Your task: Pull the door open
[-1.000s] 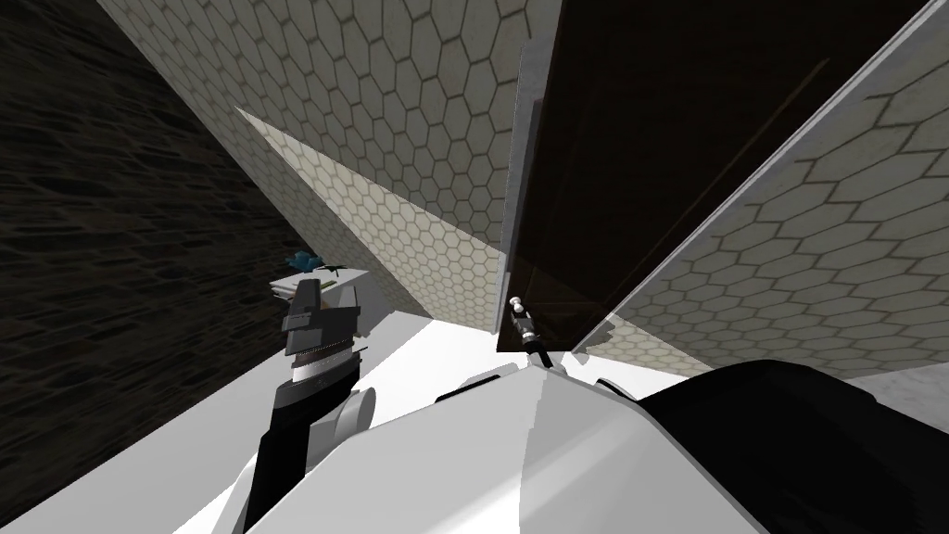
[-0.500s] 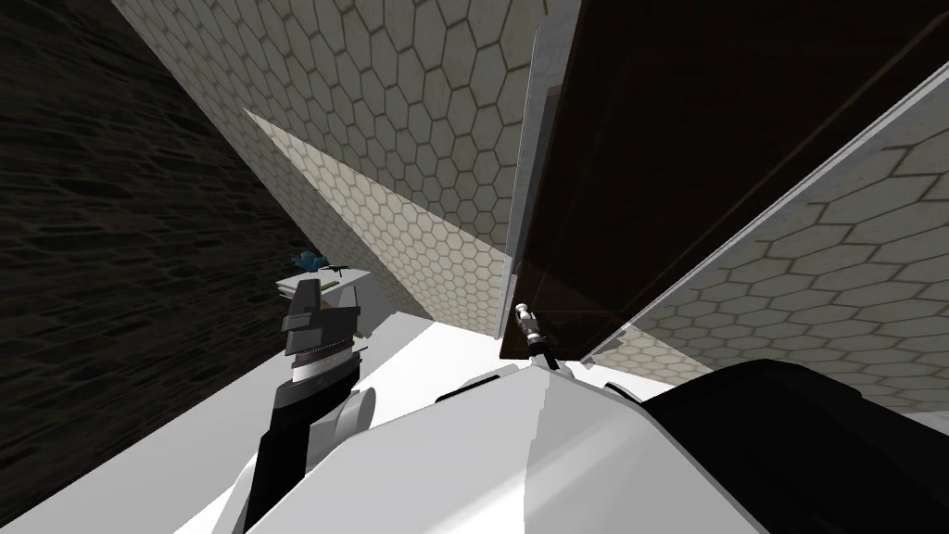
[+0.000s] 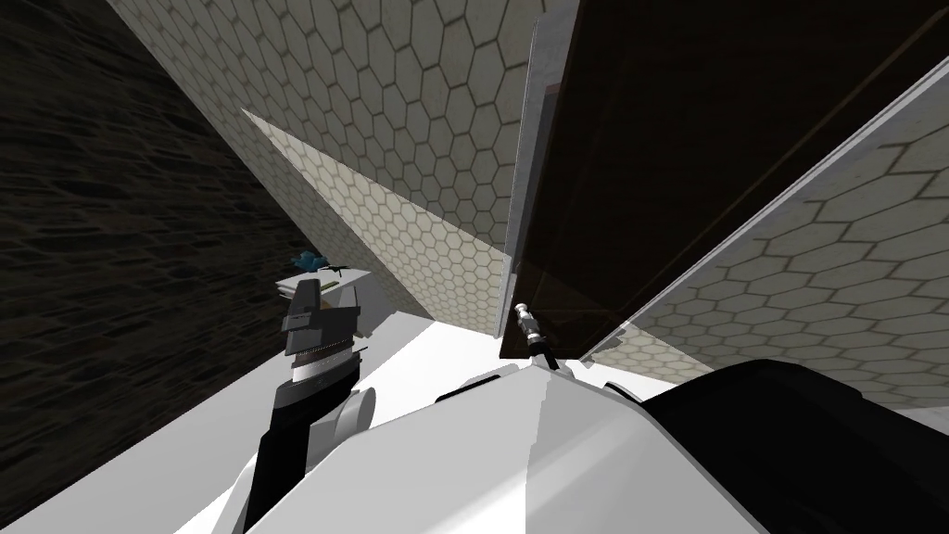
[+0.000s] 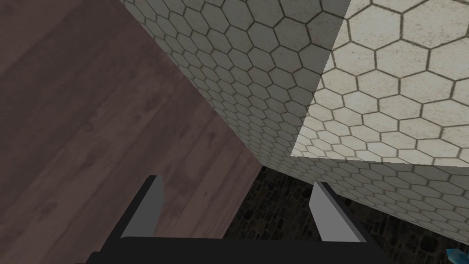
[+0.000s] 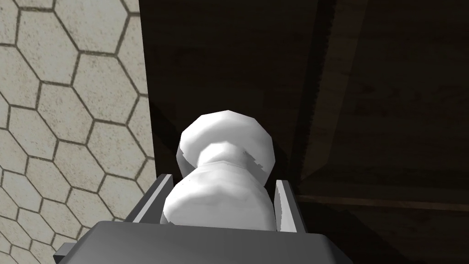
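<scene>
Right gripper grips a white, rounded, waisted door knob. Its two thin, light grey fingers press the knob's nearer bulb from either side, and the far bulb stands clear beyond the fingertips. Behind the knob rises the dark brown wooden door, marked by a raised panel edge. A pale hexagon-tiled wall meets the door on one side.

From the head camera, the door stands straight ahead between hexagon-tiled walls, with a light grey strip running along its edge. The knob sits low on the door, close to that strip.

Left gripper is raised at the robot's left, well apart from the door. Its fingers are spread wide and hold nothing. A small blue object lies just beyond it on a white ledge-like surface. A dark, stone-patterned surface spreads further to the left.
</scene>
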